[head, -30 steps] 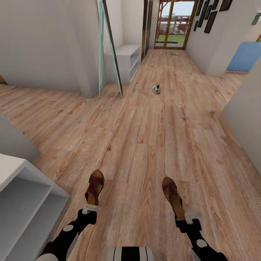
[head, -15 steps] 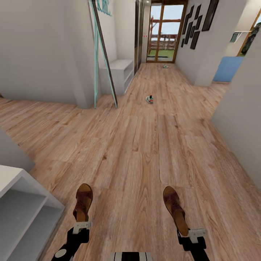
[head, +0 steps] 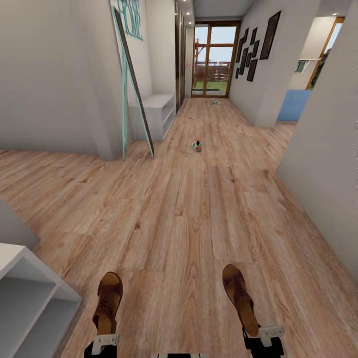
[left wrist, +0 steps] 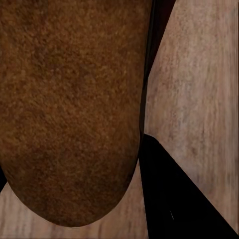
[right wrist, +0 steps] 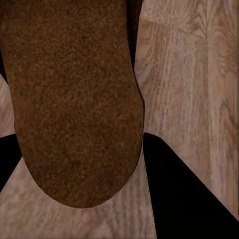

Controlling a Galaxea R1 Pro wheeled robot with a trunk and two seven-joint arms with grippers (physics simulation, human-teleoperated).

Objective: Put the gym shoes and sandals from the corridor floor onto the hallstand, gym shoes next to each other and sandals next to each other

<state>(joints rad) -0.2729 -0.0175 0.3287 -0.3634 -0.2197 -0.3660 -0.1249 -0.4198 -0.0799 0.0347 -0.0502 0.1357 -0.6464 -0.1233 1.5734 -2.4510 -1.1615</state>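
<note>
Two sandals up off the floor, one per arm. Left sandal (head: 108, 301) sticks out fwd from the left end effector (head: 105, 340), heel clamped, toe pointing down the corridor. Right sandal (head: 239, 292) same deal in the right end effector (head: 263, 334), gripped at the heel, toe fwd. Both end effectors closed tight on their sandals, held side by side w/ a wide gap between them. Left wrist cam: brown sole (left wrist: 69, 109) right up close, wood planks behind. Right wrist cam: sole (right wrist: 74, 99) likewise, planks behind.

Well ahead of both end effectors, a gym shoe (head: 197, 145) sits on the corridor floor (head: 189, 209), mid-corridor. 2nd gym shoe (head: 216, 102) far beyond, near the glass door (head: 215, 59); too small for detail.

Just left of the left end effector: corner of a white shelf unit (head: 30, 298), open compartments. Another white unit (head: 158, 112) farther up on the left wall, behind a leaning mirror (head: 130, 84). Picture frames (head: 256, 47) on the right wall.
</note>
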